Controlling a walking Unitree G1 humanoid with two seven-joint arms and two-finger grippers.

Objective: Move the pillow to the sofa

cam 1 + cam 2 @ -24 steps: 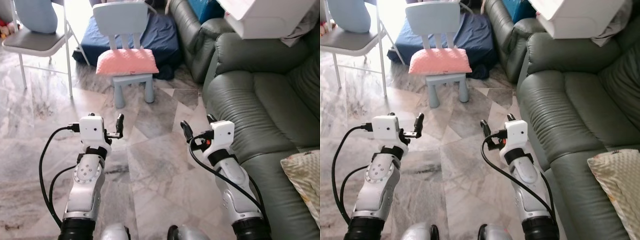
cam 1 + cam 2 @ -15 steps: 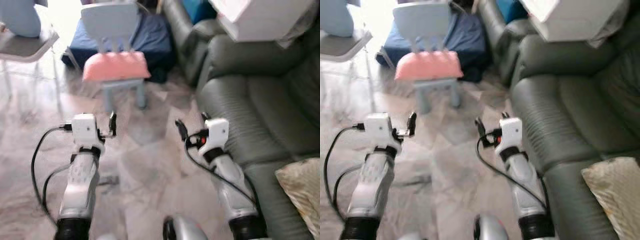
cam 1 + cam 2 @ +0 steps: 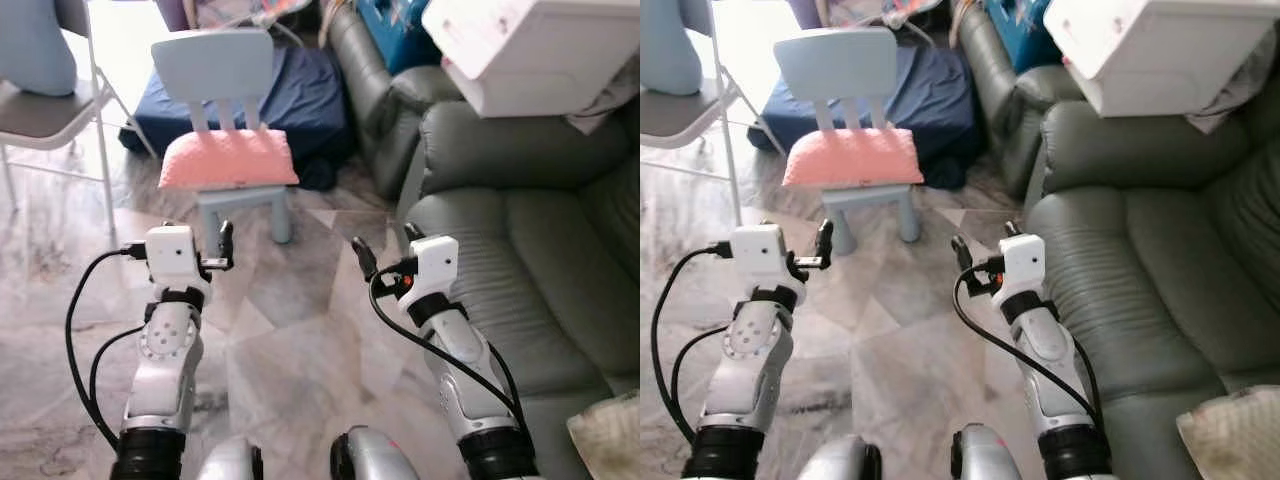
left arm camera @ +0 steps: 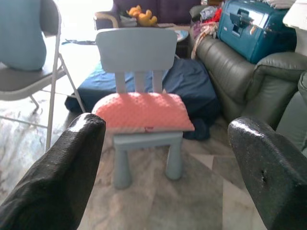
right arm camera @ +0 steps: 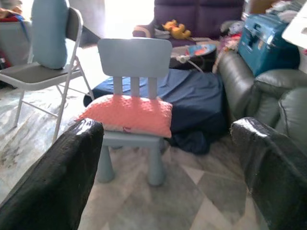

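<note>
Left eye view showed the pink pillow lying flat on the seat of a small pale-blue chair at about 11 o'clock from the robot, with the grey-green sofa running along the 2 to 4 o'clock side. Both tools were raised over the marble floor, well short of the chair: the left tool and the right tool each had their black fingers spread wide, holding nothing. From the left wrist view the pillow looked plump and nubbly, overhanging the seat at both ends. It was probably light, soft and compressible, not fragile or slippery, so a single pinch would likely let it sag. Squeezing it between the two tools at its overhanging short ends seemed the surest hold.
</note>
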